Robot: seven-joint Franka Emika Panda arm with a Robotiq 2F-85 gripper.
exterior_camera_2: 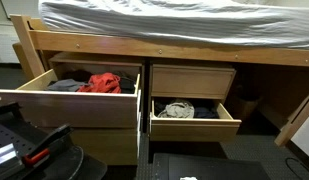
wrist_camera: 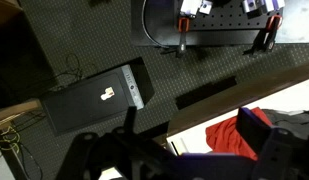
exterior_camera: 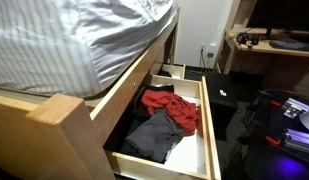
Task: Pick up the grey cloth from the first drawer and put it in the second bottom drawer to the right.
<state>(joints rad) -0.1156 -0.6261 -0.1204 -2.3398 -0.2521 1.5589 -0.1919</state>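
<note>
Grey cloth [exterior_camera: 154,135] lies crumpled in open first drawer [exterior_camera: 208,120], touching red cloth [exterior_camera: 179,108]. We judge it light, limp, unbreakable; we would pinch raised fold near middle. Tool [wrist_camera: 184,150] spread wide, empty, over drawer rim.

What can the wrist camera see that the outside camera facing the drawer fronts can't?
Only the wrist view shows the end effector, open, from close up. Only the exterior view shows the mattress and a pale cloth in the lower open drawer. Both show the red cloth and the grey cloth in the upper open drawer.
</note>
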